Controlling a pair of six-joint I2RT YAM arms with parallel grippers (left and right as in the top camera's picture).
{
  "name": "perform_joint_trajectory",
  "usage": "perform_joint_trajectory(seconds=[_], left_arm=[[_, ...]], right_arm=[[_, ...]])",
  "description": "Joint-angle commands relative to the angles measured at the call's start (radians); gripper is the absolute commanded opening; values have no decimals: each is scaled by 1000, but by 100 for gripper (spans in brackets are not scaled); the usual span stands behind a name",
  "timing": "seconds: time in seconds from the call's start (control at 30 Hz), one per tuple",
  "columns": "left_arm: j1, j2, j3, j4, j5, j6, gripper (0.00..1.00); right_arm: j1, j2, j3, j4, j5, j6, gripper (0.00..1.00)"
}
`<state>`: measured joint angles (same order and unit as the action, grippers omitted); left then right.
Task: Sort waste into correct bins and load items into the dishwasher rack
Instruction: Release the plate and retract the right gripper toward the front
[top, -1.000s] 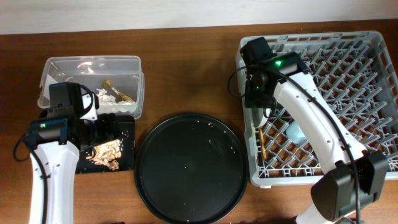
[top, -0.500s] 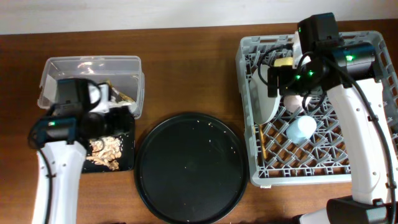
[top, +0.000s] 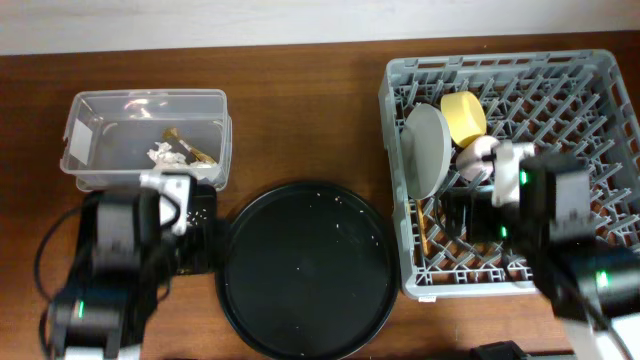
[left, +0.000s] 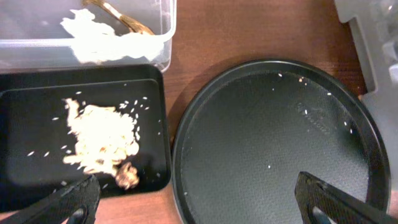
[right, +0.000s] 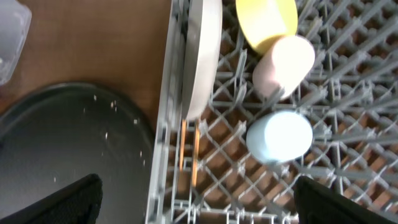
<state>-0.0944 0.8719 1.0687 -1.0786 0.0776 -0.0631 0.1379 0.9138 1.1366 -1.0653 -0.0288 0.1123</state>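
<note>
**Sorting and loading, late stage.** The left gripper (left: 198, 190) was seen with its fingers spread wide and nothing between them, and the right gripper (right: 196, 186) was likewise wide apart and empty. The crumpled white tissue (left: 106, 43) and the golden-brown wrapper piece (left: 121, 15) were found inside the clear plastic tub (top: 150, 94) at the far left of the wooden table (top: 300, 110). The beige food scraps (left: 99, 137) were heaped in the shallow black tray (left: 25, 118), just nearer than the tub. In the dishwasher rack (top: 500, 60) at the right, the grey-green plate (top: 427, 150) was stood on edge by the left wall. The yellow bowl (top: 463, 117) and the pink cup (top: 475, 155) were lodged just right of it. The light-blue cup (right: 280, 137) was set nearer than the pink cup. The wooden chopsticks (top: 423, 225) were laid on the rack floor beside the left wall, their long axis running near to far. The round black tray (top: 305, 275), between the bins and the rack, was marked only by pale specks. Every named piece was thus judged to be placed, and the task close to done. The governing relation was one of side. The bins lay below and to the far left of the left gripper, and the rack lay below and to the right of the right gripper. The speckled tray lay between the two arms, just right of the left gripper, so that arm was judged the nearer for any last clearing.
</note>
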Motion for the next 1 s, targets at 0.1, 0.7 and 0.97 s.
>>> perform_joint_trajectory(seconds=[0.1,0.7,0.97], left_arm=[[-3,-243,-187,30,-15,15,99],[-3,-241,-187,27,-15,15,99],[-3,-241,-187,27,-15,15,99]], right_arm=[[-2,-160,-157,-21,14,3,99],[-6,-234,-195,35,64,-12,99],[-47,-777,-812,748,67,-12,99]])
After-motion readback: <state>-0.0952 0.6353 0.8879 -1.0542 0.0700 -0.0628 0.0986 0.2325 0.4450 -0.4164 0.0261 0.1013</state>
